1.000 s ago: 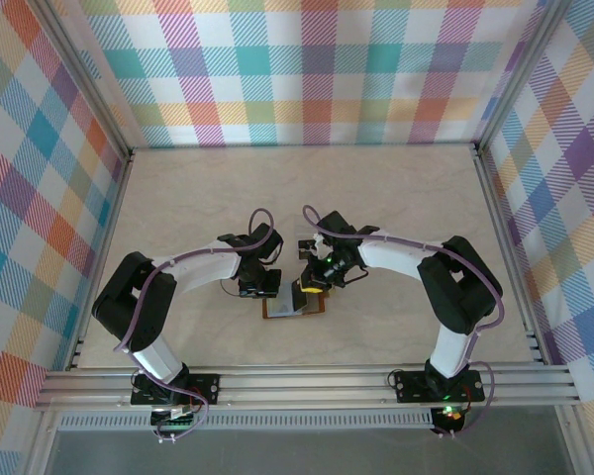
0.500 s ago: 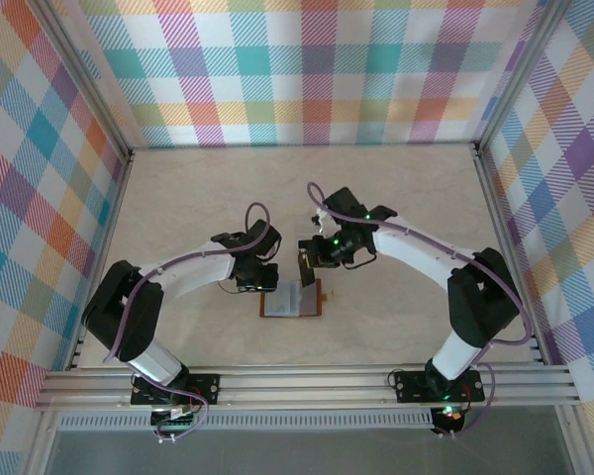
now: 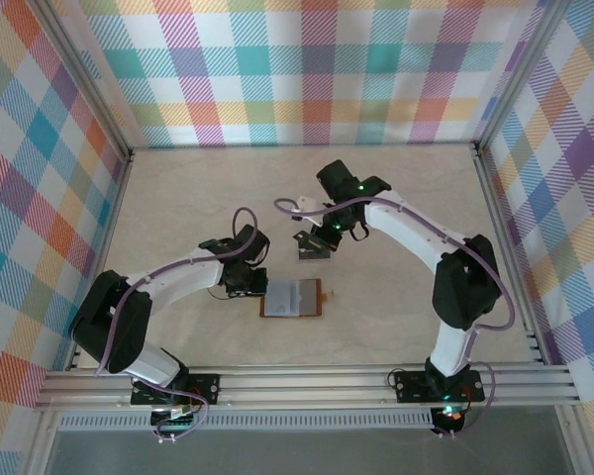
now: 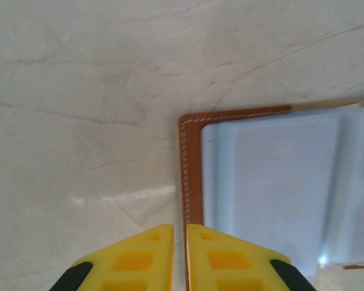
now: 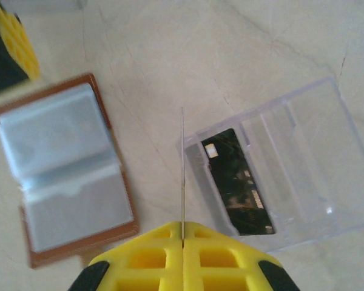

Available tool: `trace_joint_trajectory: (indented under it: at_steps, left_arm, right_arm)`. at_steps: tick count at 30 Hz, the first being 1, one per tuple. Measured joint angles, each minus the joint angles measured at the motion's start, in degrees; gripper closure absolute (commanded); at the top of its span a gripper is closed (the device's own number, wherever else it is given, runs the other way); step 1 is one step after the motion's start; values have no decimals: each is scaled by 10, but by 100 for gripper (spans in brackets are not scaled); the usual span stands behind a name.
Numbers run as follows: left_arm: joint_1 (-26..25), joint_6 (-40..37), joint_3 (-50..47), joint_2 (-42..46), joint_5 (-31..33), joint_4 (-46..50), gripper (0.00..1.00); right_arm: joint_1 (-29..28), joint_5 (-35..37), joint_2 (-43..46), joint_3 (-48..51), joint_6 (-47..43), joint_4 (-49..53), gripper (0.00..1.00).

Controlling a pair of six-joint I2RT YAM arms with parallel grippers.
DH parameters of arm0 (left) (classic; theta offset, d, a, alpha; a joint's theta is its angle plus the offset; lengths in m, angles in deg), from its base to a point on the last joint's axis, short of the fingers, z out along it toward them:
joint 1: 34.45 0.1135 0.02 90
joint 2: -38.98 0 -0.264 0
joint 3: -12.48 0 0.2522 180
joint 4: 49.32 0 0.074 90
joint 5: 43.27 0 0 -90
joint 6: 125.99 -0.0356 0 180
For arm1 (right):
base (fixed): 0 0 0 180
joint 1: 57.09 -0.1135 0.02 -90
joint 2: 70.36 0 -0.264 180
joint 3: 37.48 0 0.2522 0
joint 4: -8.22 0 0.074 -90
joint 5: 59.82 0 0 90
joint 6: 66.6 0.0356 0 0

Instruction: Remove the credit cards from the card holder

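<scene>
Looking down from above: the card holder (image 3: 293, 298) lies open and flat on the table (image 3: 178, 198), near the front edge between the two arms. The left fingers (image 3: 249, 284) sit low at its left edge. The right fingers (image 3: 310, 247) hang just behind it, apart from it.
Risk from above: the arms work close together, so a wide swing by either could bring them into contact over the holder.
Left wrist, fingers: drawn together with only a slit between them, right at the brown stitched border. Whether they nip that border I cannot tell.
Left wrist, risk: if they merely rest there, the holder may slide or fold when one of the sleeves (image 4: 273, 182) is pulled.
Right wrist, fingers: clamped on one credit card (image 5: 182, 160), seen edge-on as a thin upright line between the holder and the clear tray (image 5: 303, 133).
Right wrist, tray: a dark card (image 5: 236, 182) lies in the compartment nearest the held card.
Right wrist, risk: the held card stands over the tray's near wall rather than over a compartment. Let go here, it may strike the wall and land outside. Gripped at one end only, it could also swing or slip.
Right wrist, sleeves: cloudy, so whether more cards remain inside I cannot tell.
</scene>
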Motion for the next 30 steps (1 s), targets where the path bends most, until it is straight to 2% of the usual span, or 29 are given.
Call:
trace_joint_trajectory:
  at_steps: [4,10,20,30]
  left_arm:
    - [1,-1,-3,-19,-19,-1,88]
    - [1,-3,-3,-29,-34,0,88]
    - [1,-2,-7,-32,-46,-2,88]
    - [1,-2,-7,-33,-46,-2,88]
  right_arm:
    - [0,36,-57,-62,-101,43,100]
    - [0,70,-97,-94,-177,74,100]
    - [0,89,-144,-158,-226,104,100]
    - [0,89,-180,-186,-231,145,100]
